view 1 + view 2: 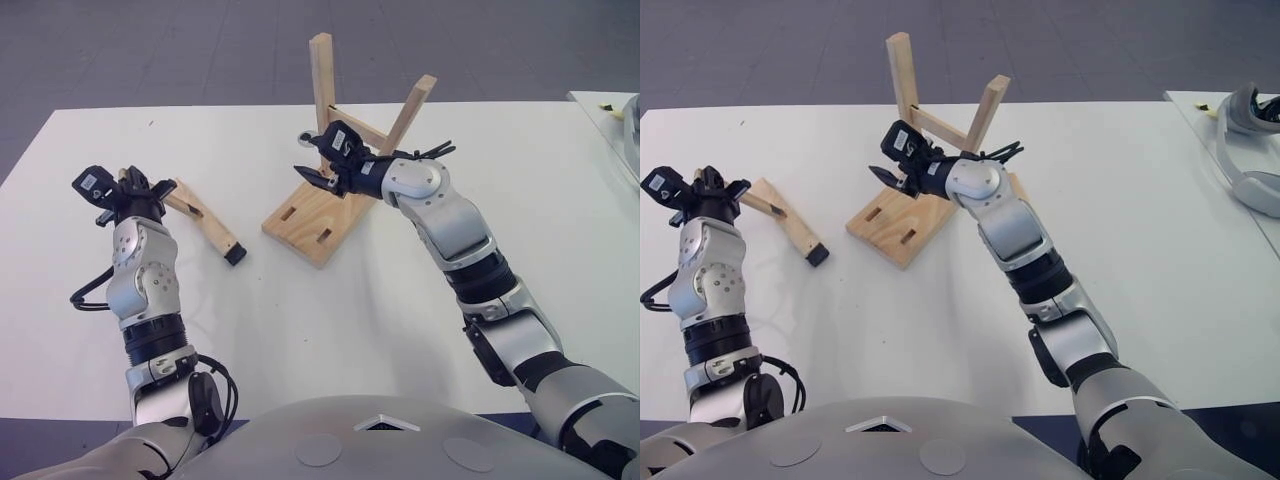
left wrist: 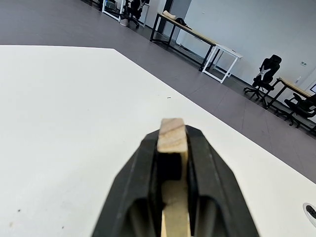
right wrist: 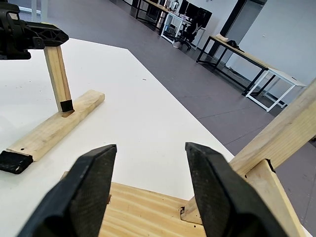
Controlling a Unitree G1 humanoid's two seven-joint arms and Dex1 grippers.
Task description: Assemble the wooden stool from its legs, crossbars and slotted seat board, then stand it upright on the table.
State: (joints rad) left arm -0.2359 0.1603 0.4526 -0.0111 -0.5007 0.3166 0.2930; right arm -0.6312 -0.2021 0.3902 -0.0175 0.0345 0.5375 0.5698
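Observation:
The slotted seat board (image 1: 305, 215) lies flat on the white table (image 1: 400, 330). Two wooden legs (image 1: 322, 70) (image 1: 415, 105) rise from it, joined by a crossbar (image 1: 362, 127). My right gripper (image 1: 308, 156) hangs open just above the board's edge, beside the legs, with nothing between its fingers (image 3: 94, 173). To the left, another leg (image 1: 205, 222) with a black end cap lies flat on the table. A short crossbar (image 3: 58, 74) stands up out of it. My left gripper (image 2: 171, 148) is shut on that crossbar's top end.
Two open slots (image 1: 323, 236) show in the seat board's near half. A white and grey headset (image 1: 1250, 140) lies on a separate table at the far right. The table's near side in front of both arms is bare.

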